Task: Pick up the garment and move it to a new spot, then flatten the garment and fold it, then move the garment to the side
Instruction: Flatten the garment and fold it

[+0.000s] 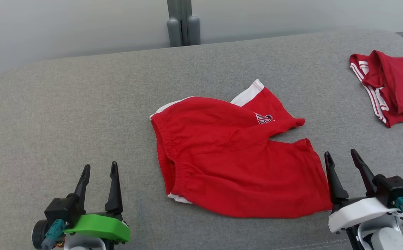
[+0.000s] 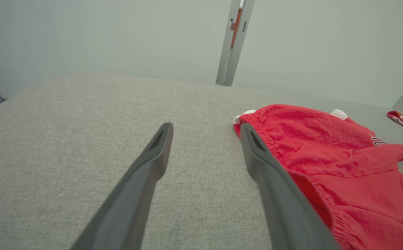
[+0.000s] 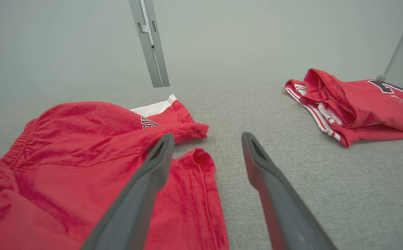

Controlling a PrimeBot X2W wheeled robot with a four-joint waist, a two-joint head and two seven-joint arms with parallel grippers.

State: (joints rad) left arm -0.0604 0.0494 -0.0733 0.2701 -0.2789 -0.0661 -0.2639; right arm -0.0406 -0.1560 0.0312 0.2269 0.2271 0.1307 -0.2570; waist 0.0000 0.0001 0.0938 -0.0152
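Near edge: the left gripper (image 1: 100, 166) hovers low over the grey fabric-covered surface (image 1: 66, 114), jaws parted wide and empty, left of the garment and apart from it. At near right, the right gripper (image 1: 340, 152) stands just beside the near leg hem (image 1: 318, 173), jaws likewise wide and holding nothing.

Centre: the garment, a pair of red shorts (image 1: 229, 156), lies roughly spread, with the elastic waistband (image 1: 163, 152) to the left and the leg openings to the right. The far leg is creased over itself, exposing a white side panel (image 1: 248, 93).

Far right: a second red garment (image 1: 396, 86), folded, lies well apart from the shorts. Beyond the far edge stands a grey post (image 1: 184, 24).

Handling, as judged: the cloth appears light, limp and non-fragile. It will sag and drag from any single hold. The gathered waistband offers the thickest pinch for the left jaws, the hem corner a thinner one for the right. The nap of the surface may catch the fabric.
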